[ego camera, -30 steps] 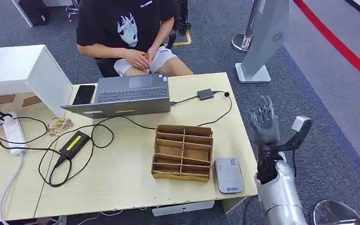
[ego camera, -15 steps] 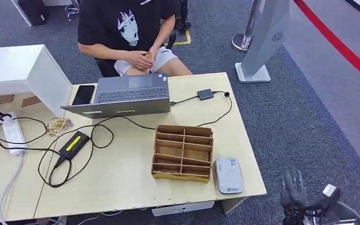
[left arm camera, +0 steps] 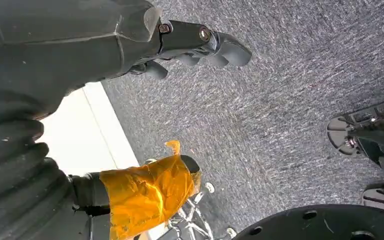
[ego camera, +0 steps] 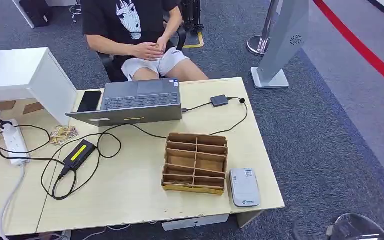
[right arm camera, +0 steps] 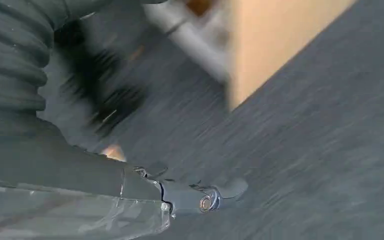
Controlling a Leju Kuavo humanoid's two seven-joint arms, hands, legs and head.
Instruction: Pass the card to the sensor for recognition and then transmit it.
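One second has taken the right arm from raised beside the counter point(ego camera: 130, 200) almost out of the head view, where the grey card reader point(ego camera: 244, 186) lies beside the cardboard organizer point(ego camera: 195, 162); I see no card. Left wrist view: the left hand point(left arm camera: 145, 75) hangs over carpet, fingers apart, empty. Right wrist view: the right hand point(right arm camera: 145, 192) is blurred; its grip I cannot tell. Likely a finished cycle.

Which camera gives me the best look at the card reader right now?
The head view: the grey card reader lies whole on the table, beside the wooden divider box. Both wrist views face the carpet, so neither helps with it.
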